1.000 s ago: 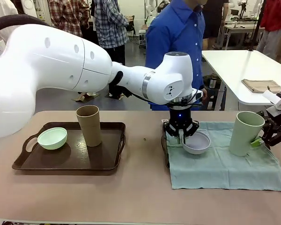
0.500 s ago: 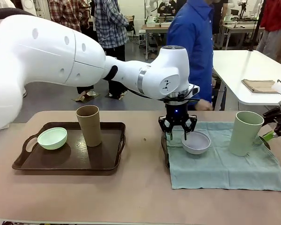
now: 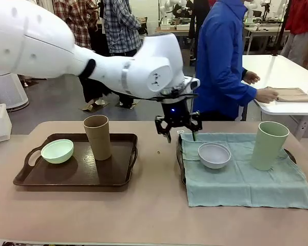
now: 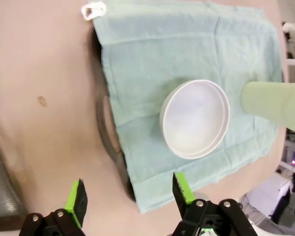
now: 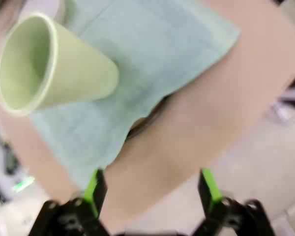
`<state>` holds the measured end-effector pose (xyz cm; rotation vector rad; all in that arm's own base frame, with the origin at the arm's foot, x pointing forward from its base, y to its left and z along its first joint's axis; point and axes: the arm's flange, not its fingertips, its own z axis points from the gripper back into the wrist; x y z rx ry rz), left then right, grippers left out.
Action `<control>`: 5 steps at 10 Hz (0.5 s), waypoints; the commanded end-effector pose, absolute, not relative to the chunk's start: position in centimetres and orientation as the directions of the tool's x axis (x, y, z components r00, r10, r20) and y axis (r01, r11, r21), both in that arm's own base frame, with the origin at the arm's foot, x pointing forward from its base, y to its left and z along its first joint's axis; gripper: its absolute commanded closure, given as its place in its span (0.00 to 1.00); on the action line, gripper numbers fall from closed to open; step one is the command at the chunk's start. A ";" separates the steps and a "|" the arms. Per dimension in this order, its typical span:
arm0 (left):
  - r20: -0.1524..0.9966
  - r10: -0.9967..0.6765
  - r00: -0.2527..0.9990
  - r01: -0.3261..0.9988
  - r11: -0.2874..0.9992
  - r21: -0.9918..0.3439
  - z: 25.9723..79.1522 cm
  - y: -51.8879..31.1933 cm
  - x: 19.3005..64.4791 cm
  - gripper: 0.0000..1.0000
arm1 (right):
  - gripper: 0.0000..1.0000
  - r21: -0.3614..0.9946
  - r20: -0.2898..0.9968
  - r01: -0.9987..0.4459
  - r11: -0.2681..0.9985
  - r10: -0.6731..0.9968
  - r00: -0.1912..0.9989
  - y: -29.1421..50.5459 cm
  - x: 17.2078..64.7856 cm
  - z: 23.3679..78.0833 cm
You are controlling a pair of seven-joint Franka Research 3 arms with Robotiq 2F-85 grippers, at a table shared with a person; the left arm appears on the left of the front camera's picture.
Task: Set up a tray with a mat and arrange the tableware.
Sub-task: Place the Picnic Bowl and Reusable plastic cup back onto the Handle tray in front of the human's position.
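A teal mat (image 3: pixel 246 177) covers the right tray (image 3: pixel 180 163). On the mat stand the pale grey-blue bowl (image 3: pixel 214 155) and the tall pale green cup (image 3: pixel 268 145). My left gripper (image 3: pixel 177 134) hovers open and empty above the mat's left edge; its wrist view has the gripper (image 4: pixel 130 195) looking down on the bowl (image 4: pixel 195 118), the mat (image 4: pixel 187 54) and the tray's dark rim (image 4: pixel 107 130). My right gripper (image 5: pixel 151 189) is open and empty, off the mat (image 5: pixel 152 49), with the green cup (image 5: pixel 49 69) ahead of it. The mint green bowl (image 3: pixel 57 150) and tan cup (image 3: pixel 98 137) stand in the left tray (image 3: pixel 118 177).
A person in a blue shirt (image 3: pixel 223 61) stands behind the table, one hand on a folded cloth (image 3: pixel 290 94) on a white table beyond. Bare tabletop lies between the two trays and along the near edge.
My left gripper has risen and moved left, away from the grey-blue bowl, which stays on the mat. My right gripper has drawn back from the green cup, off the front view's right edge.
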<state>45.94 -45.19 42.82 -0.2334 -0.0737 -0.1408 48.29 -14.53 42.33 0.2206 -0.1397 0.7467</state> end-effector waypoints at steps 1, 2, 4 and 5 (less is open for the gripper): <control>0.124 -0.135 0.983 0.163 0.952 -0.257 44.0 -40.8 43.8 0.09 | 0.04 0.099 -0.009 -0.560 0.822 0.564 0.826 -8.9 48.6 46.1; 0.148 -0.129 0.981 0.163 0.955 -0.249 45.2 -39.4 43.7 0.09 | 0.04 0.023 -0.050 -0.520 0.854 0.520 0.853 -6.7 49.1 47.8; 0.181 -0.103 0.978 0.137 0.973 -0.187 47.8 -36.0 42.5 0.09 | 0.04 -0.129 -0.121 -0.472 0.872 0.458 0.880 -3.2 48.5 51.5; 0.189 -0.099 0.977 0.127 0.982 -0.141 49.0 -34.5 41.8 0.09 | 0.04 -0.179 -0.131 -0.463 0.868 0.446 0.885 -1.4 47.5 53.7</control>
